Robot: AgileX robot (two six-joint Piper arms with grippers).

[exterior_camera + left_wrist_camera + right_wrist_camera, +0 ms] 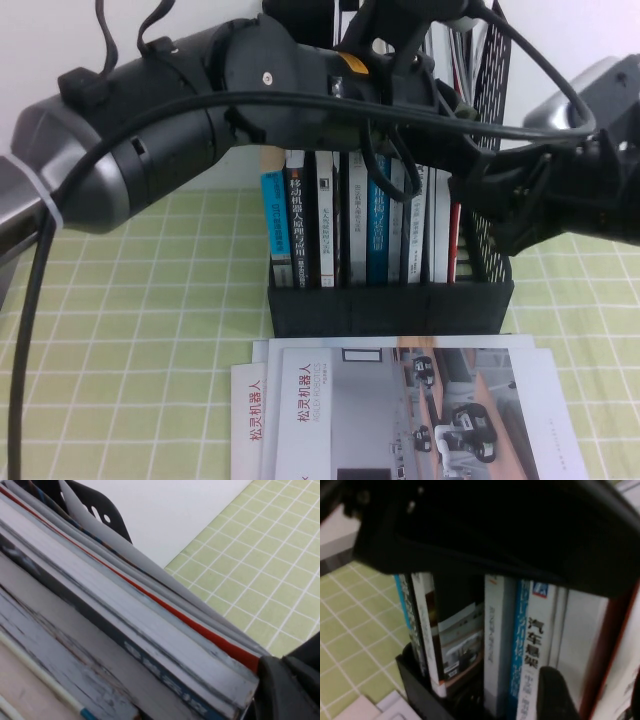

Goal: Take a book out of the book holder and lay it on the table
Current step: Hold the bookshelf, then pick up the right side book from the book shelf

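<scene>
Left gripper above book holder; right gripper beside book.

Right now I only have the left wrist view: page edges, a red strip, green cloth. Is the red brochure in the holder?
Observer: Yes. The book stands upright at the right end of the book holder, next to the mesh side.
Operator: Where's the right hand?
Observer: The right hand comes in from the right and sits at the holder's right side, level with the upper part of that book.
Operator: And the left hand, seen from above?
Observer: The left hand is over the top of the holder, and its arm crosses in from the left.
</scene>
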